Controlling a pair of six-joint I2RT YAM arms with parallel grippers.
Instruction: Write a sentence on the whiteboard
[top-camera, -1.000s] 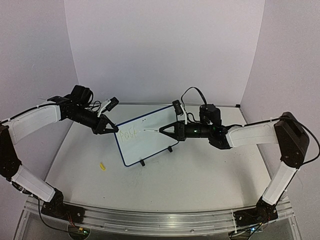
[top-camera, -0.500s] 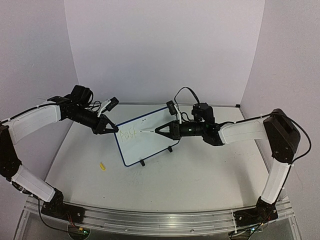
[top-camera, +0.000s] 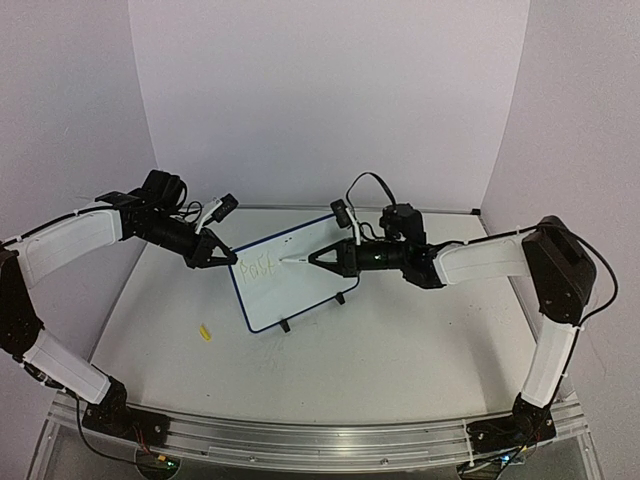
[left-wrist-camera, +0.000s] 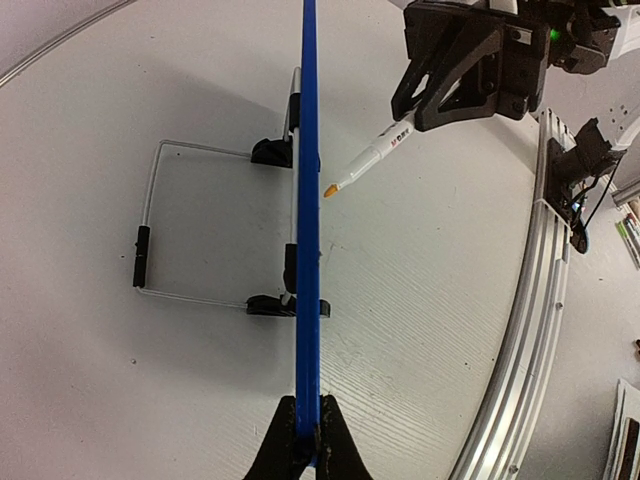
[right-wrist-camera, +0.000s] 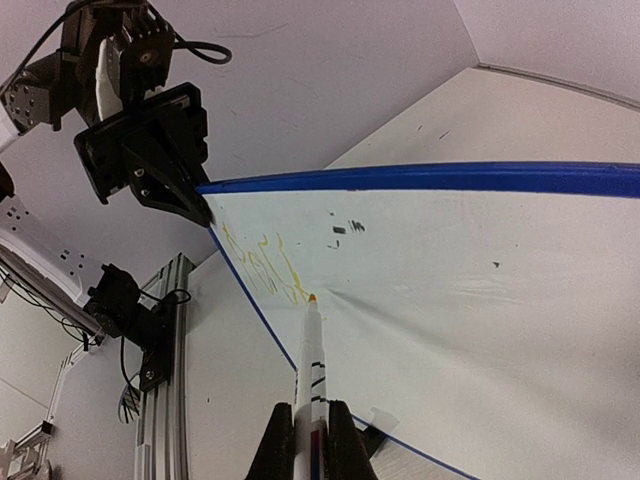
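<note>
Clamped on the marker (top-camera: 297, 261), the right gripper (top-camera: 316, 260) has slid left, bringing the tip beside the sentence (top-camera: 258, 268) on the whiteboard (top-camera: 305, 290), which stands mid-table with its left edge pinched by the left gripper (top-camera: 230, 260); writing likely continues.

Yellow cap (top-camera: 205, 332) on white table (top-camera: 400, 350) — aluminium rail (top-camera: 300, 440) at near edge

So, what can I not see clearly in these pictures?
The sentence: too small and faint to read in the top view; steeply slanted in the right wrist view.
The face of the whiteboard: the left wrist view shows only its blue edge.
Whether the marker tip touches the board: too fine to judge, left wrist view.
The small yellow object: too small to identify, top view.
</note>
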